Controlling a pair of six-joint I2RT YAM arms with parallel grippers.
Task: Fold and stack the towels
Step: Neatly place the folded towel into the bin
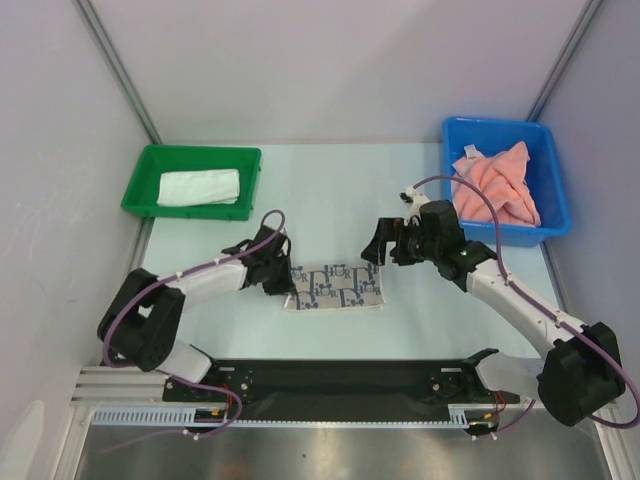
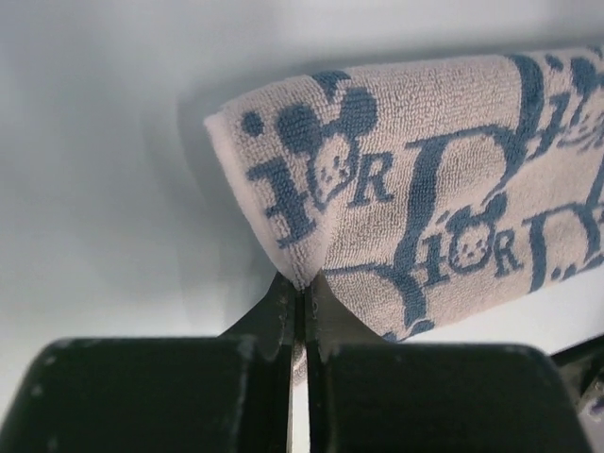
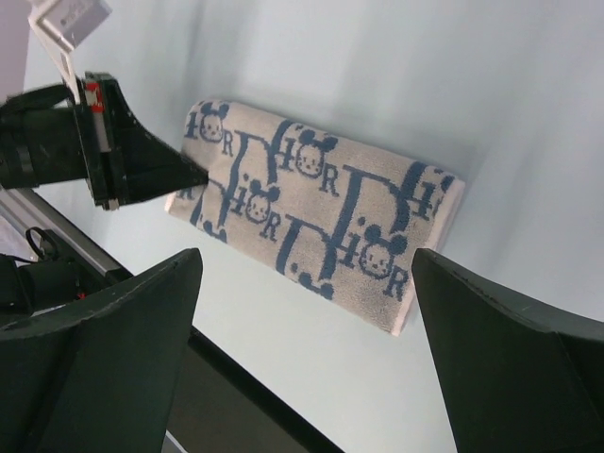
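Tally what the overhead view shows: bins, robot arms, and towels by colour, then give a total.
Bins: 2 (green bin, blue bin)
Robot arms: 2 (left arm, right arm)
White towel: 1
Blue-patterned towel: 1
Pink towel heap: 1, towels within uncountable
Total: 7

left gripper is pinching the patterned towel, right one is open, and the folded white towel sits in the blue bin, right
Not quite. The top view shows the white towel in the green bin; the blue bin holds pink towels. The left gripper does pinch the patterned towel and the right gripper is open.
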